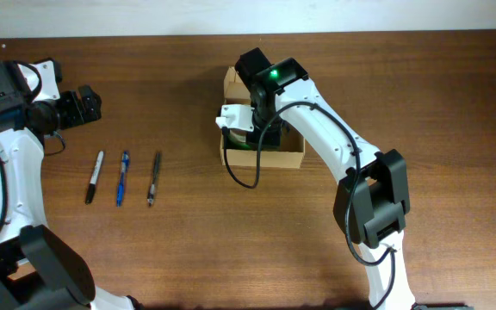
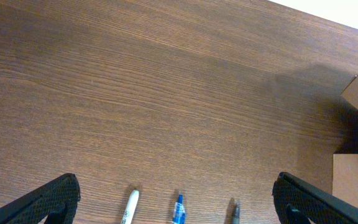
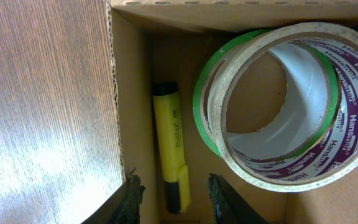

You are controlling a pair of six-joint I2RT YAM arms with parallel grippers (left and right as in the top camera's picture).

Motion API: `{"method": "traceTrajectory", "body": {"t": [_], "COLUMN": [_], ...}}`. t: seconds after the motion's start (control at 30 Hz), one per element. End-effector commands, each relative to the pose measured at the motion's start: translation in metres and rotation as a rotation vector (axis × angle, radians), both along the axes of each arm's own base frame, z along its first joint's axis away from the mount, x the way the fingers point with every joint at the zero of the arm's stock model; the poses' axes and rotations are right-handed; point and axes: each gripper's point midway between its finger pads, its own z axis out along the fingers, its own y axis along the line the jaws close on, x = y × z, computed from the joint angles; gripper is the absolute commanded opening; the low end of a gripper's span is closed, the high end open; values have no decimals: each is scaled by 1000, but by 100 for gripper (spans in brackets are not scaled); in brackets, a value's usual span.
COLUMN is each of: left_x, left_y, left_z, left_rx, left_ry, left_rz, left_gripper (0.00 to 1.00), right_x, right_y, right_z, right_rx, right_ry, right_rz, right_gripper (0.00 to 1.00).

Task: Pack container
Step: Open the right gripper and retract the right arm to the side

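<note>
Reaching down into the box (image 1: 293,160), the right gripper (image 3: 176,202) has its jaws partly apart; one finger (image 3: 132,198) stands on each side of a yellow highlighter (image 3: 171,143), with a gap showing on both sides, so it grips nothing; the highlighter lies on the box floor along the near wall; just beyond it two tape rolls sit pressed together, a green-edged roll (image 3: 199,106) and a purple-printed roll (image 3: 353,106); the box stands open-topped mid-table (image 1: 420,77), toward the far edge; the left gripper (image 1: 89,105) hangs at the far left with jaws wide apart and empty; nearer lie a marker (image 1: 95,176), a blue pen (image 1: 122,177) and a dark pen (image 1: 154,178), side by side, well left of the box.
</note>
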Motion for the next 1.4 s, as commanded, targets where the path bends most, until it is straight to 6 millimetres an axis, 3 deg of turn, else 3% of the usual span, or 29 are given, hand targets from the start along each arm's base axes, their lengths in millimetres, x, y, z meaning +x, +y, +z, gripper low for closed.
{"method": "traceTrajectory", "body": {"t": [0.0, 0.13, 0.2, 0.27, 0.33, 0.43, 0.5, 0.57, 0.67, 0.77, 0.9, 0.93, 0.97, 1.07, 1.2, 1.27, 1.37], "left_x": [2, 2, 2, 3, 2, 2, 2, 2, 2, 3, 0, -2, -5, -17, -50, -62, -66], "left_y": [1, 1, 1, 1, 1, 1, 1, 1, 1, -1, -17, -21, -23, -25, -7, -6, -4], "left_z": [2, 2, 2, 2, 2, 2, 2, 2, 2, 2, 2, 1, 0, -8, -29, -38, -45], "left_rx": [3, 3, 3, 3, 3, 3, 3, 3, 3, -4, -80, -94, -98, -78, 89, 148, 170], "left_ry": [-7, -7, -7, -7, -7, -7, -7, -7, -7, -9, -10, -1, 13, 89, 298, 370, 405], "left_rz": [-18, -18, -18, -18, -18, -18, -18, -18, -18, -25, -75, -83, -84, -64, 31, -11, -26], "left_gripper": [99, 99, 99, 99, 99, 99, 99, 99, 99, 99, 99, 99, 99, 99, 99, 100, 91], "right_x": [-1, 9, 16, 24, 33, 38, 34, 23, 5, -8, -17, -17, -15, -10, 0, 5, 8], "right_y": [8, 3, -5, -17, -41, -92, -146, -197, -266, -317, -357, -363, -368, -376, -380, -382, -383], "right_z": [33, 61, 85, 120, 171, 253, 303, 334, 353, 337, 282, 268, 254, 221, 185, 171, 150], "right_rx": [56, 61, 78, 119, 189, 364, 493, 590, 700, 707, 590, 565, 541, 487, 430, 409, 374], "right_ry": [-58, -144, -209, -295, -410, -558, -638, -678, -675, -605, -446, -407, -369, -276, -168, -131, -67], "right_rz": [18, -66, -133, -218, -371, -655, -895, -1083, -1314, -1514, -1688, -1715, -1739, -1778, -1805, -1814, -1827], "right_gripper": [40, 42, 45, 52, 55, 58, 63, 64, 64, 67, 77, 89, 99, 99, 99, 99, 99]}}
